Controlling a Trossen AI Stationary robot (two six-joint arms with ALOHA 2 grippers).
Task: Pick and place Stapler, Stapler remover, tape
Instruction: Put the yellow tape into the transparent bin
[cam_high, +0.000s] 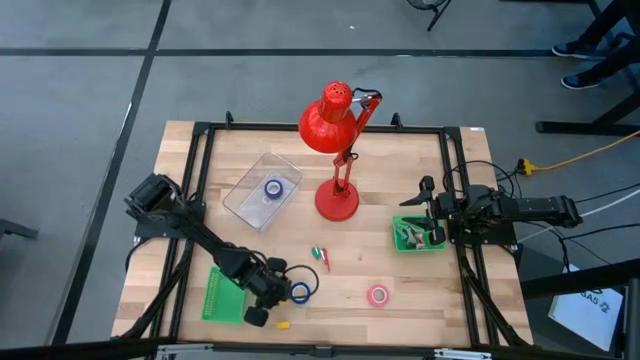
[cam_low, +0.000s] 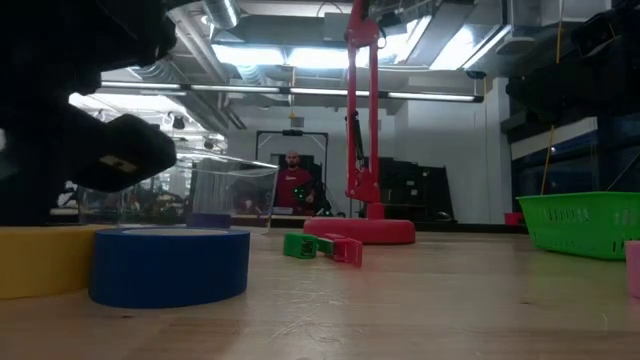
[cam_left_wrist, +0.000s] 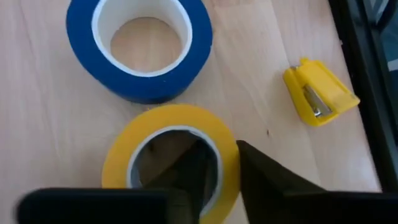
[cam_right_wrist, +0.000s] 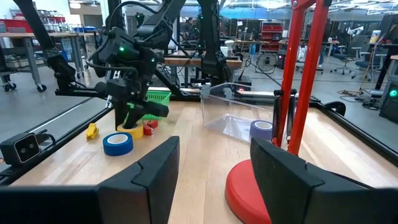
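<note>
Tape rolls: four, two blue (cam_left_wrist: 140, 46), one yellow (cam_left_wrist: 171, 158), one pink (cam_high: 378, 295).
Look: small flat rings.
Left gripper (cam_left_wrist: 217, 177): fingers straddle the yellow roll's wall.
Right gripper (cam_right_wrist: 214, 171): parted, holding nothing.

Grey floor (cam_high: 80, 90) (dark seams); bright ceiling lights (cam_low: 300, 55) overhead.

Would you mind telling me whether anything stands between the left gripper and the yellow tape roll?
Nothing visible does: the left gripper is already at the yellow tape roll, one finger inside the ring and one outside its wall. The blue tape roll lies just beyond.
</note>
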